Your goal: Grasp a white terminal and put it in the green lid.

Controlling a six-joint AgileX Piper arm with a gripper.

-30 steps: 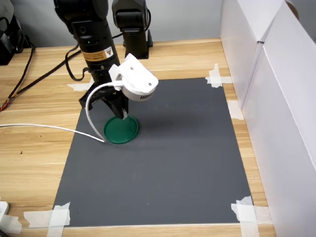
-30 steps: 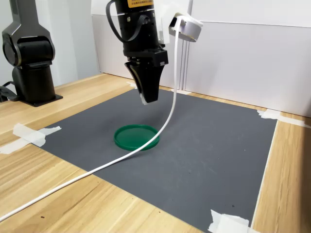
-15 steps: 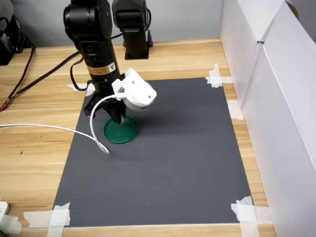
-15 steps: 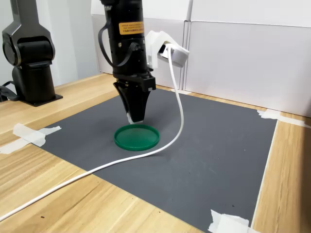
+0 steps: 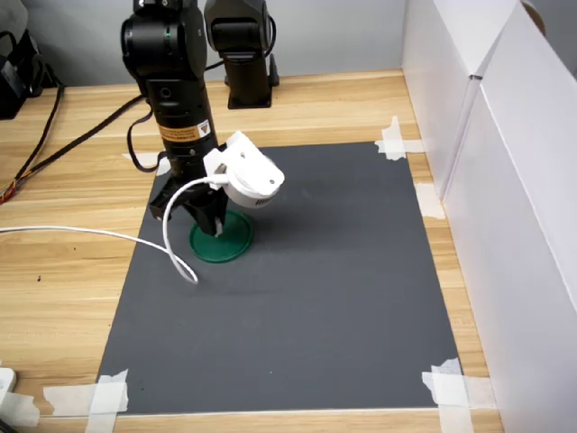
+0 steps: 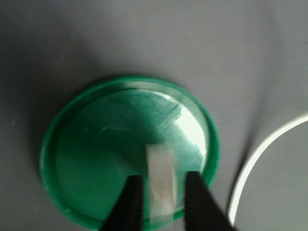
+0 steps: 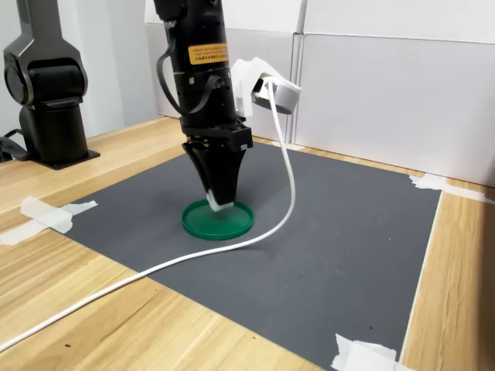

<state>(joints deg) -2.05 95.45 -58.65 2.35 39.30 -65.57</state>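
Gripper: fingers (image 6: 161, 204) opening around white terminal (image 6: 160, 185), one dark finger each side of it in wrist view; terminal sticks out past the tips.
Terminal pos: over green lid (image 6: 91, 154), w/in the rim as wrist view shows it; blurred, translucent, can't tell if it touches lid floor.
Terminal, ext views: small pale bit at finger tips in second exterior view (image 7: 216, 205); same in first exterior view.
Fingers, ext views: pointing straight down, tips just above/at lid surface (image 7: 219, 202); in first exterior view tips (image 5: 213, 227) sit over lid's upper-left part.
Lid: flat on dark grey mat (image 5: 343, 298), left-centre of first exterior view (image 5: 233, 244); lower-centre of second exterior view (image 7: 232, 224).
Mat: taped to wooden table (image 5: 81, 271) w/ white tape at corners (image 5: 108, 392).
Arm (image 5: 176, 90): black, yellow label, upright above lid; also upper-centre in second exterior view (image 7: 201, 69).
Wrist cam: white housing on arm's side (image 5: 251, 177).
Cable: white, loops from cam down onto mat beside lid, then runs off left across table (image 5: 90, 234); seen at right edge of wrist view (image 6: 255, 159).
Bkgd: second black arm base at top of first exterior view (image 5: 242, 45); white panels along right side (image 5: 505, 180).
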